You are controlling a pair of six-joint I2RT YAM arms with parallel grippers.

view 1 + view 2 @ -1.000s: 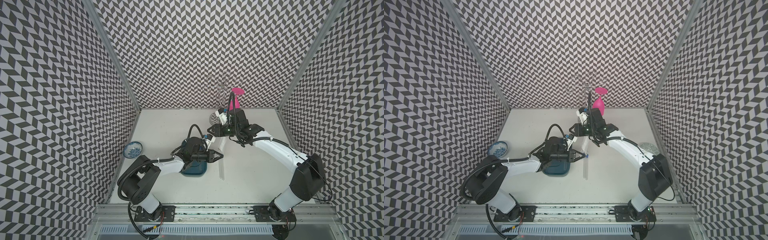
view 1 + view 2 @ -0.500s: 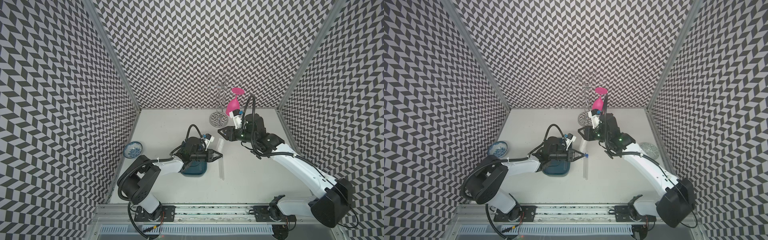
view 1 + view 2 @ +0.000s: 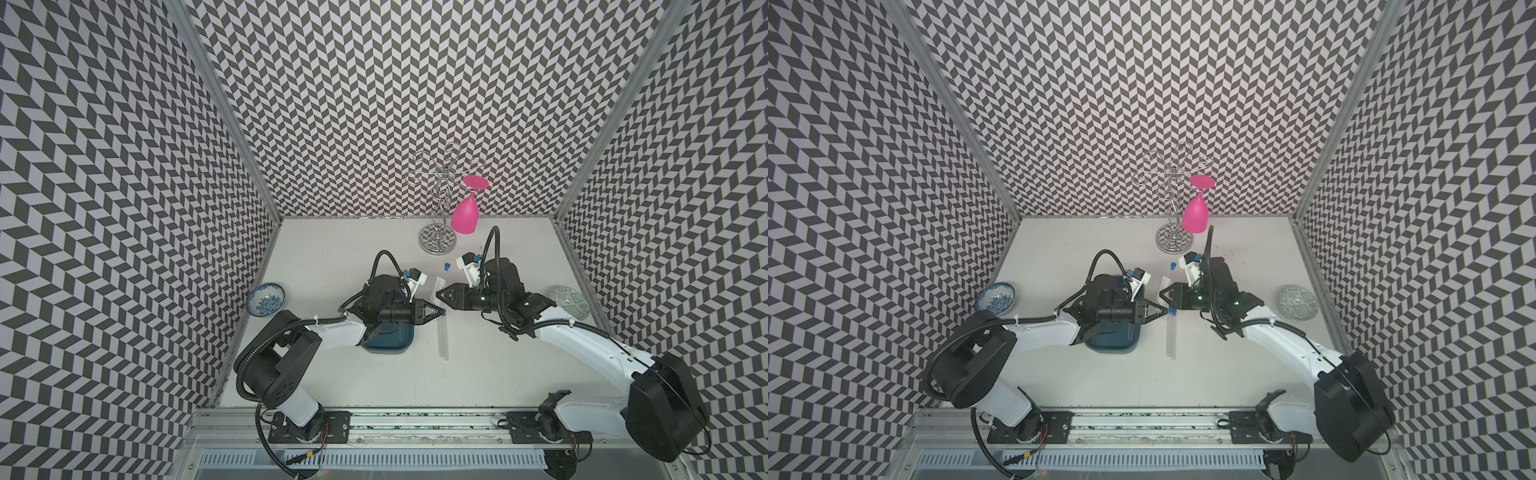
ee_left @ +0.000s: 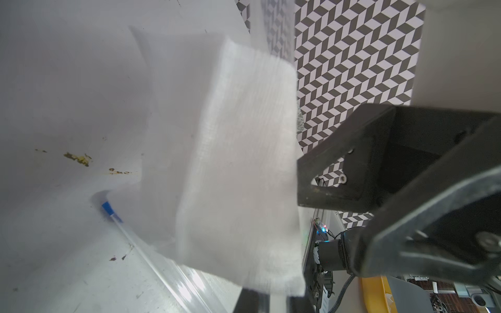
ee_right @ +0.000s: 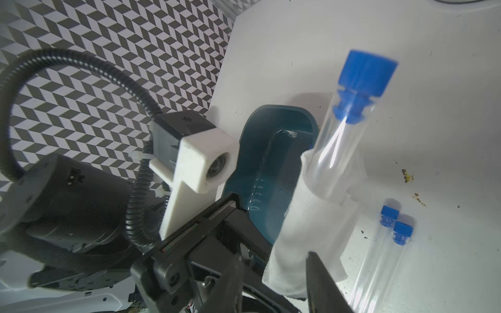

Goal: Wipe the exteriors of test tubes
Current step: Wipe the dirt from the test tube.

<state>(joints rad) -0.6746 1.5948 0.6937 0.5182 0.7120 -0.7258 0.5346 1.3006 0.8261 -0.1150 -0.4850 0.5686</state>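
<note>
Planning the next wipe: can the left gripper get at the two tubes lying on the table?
Probably yes. The left gripper, shut, is right beside the capped ends of the two tubes, nothing between; it must open first.

Tilted at centre right of the right wrist view, blue cap uppermost: long clear test tube (image 5: pixel 339 151). Lying side by side at lower right: two matching capped tubes (image 5: pixel 379 260).

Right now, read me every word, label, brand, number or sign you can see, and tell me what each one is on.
No text can be read in any view.
On the tray: a row of tiny raised marks inside, too small to read.
On the plate and the bowl: patterns only, no letters.
On the tubes and the tissue: no print visible.
</note>
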